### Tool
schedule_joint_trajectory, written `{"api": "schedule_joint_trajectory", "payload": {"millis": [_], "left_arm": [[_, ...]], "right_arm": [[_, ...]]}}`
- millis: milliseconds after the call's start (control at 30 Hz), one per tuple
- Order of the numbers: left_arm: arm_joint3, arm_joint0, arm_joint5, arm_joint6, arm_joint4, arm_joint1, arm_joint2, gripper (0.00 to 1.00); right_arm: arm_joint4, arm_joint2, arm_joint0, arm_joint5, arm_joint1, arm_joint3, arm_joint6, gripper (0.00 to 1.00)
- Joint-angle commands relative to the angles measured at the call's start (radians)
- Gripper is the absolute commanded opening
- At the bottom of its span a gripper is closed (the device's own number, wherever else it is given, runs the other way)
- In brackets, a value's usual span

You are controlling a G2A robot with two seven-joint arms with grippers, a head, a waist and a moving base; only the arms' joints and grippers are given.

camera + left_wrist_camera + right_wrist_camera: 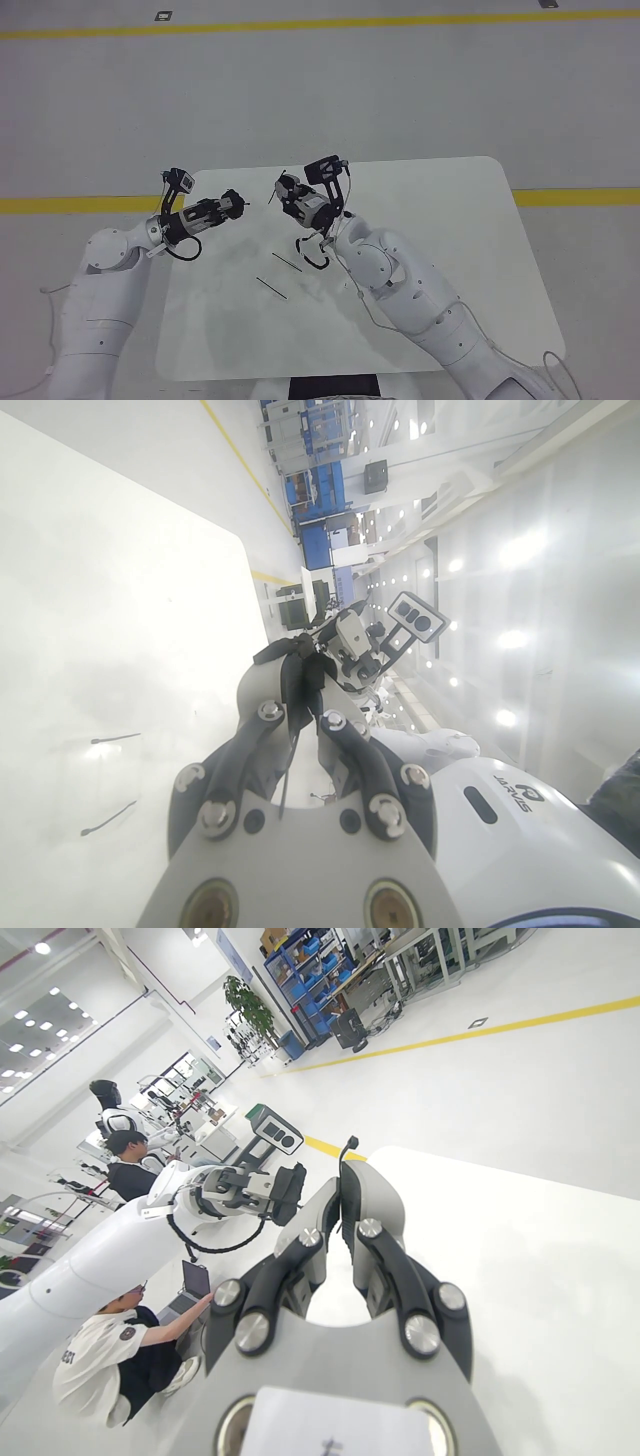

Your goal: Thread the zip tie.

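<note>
Zip tie [344, 1155], black: pinched in the fully closed right gripper [341, 1180], head end poking past its tips, held above the white table [450, 230]. Left gripper [301, 665], facing it and near, likewise clamped on a thin black strap [288, 767]. We count two spare zip ties [287, 262] [271, 288] lying on the table, near each other, apart.

Looking down on a glossy pale floor [420, 100], striped with one yellow line [300, 24] along the upper edge of the frame and a second yellow line [575, 197] at mid-height, broken at centre by a white round-cornered table [470, 290]. Catching a small dark floor plate [163, 15] at upper left. Elsewhere taking in shelving with blue bins [300, 983], a potted plant [247, 1003], metal-framed benches [425, 958] and bright ceiling lights [42, 948].
</note>
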Motion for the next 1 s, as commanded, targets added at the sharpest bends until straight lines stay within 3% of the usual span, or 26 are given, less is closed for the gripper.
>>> {"api": "schedule_joint_trajectory", "payload": {"millis": [0,600,967], "left_arm": [[0.000,0.000,0.000,0.000,0.000,0.000,0.000,0.00],[0.000,0.000,0.000,0.000,0.000,0.000,0.000,0.00],[0.000,0.000,0.000,0.000,0.000,0.000,0.000,0.00]], "right_arm": [[-0.007,0.005,-0.005,0.005,0.001,-0.007,0.001,0.00],[-0.034,0.019,-0.021,0.010,0.003,-0.029,-0.018,0.00],[-0.022,-0.016,0.061,-0.017,-0.018,0.038,-0.023,0.00]]}}
